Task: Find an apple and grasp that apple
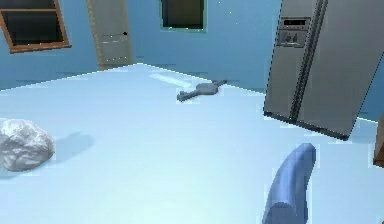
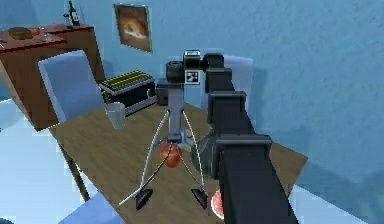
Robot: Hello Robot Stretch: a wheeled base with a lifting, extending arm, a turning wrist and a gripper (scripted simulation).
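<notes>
Dark and square, the arm bar point(image 2: 245, 170) stands nearest to us in the arm side view, with a reddish round shape point(image 2: 218, 205) against its left edge; we cannot tell what that is. Just beyond, the tool point(image 2: 172, 196) hangs its two thin fingers point(image 2: 144, 197) down toward the brown wooden tabletop point(image 2: 100, 150), and a small red round apple point(image 2: 172, 155), as we take it to be, lies on the wood between them. Whether the tool has hold of it we cannot tell, nor how its fingers are set. We judge the apple light, stiff and smooth-skinned, so likely to slip or roll if nudged. Taking it across its widest middle, one finger on either side, seems safest, and gently, since it bruises. Farther out stand a pale grey mug point(image 2: 117, 113), a black and silver toaster point(image 2: 128, 90) and a blue padded chair point(image 2: 70, 80).
</notes>
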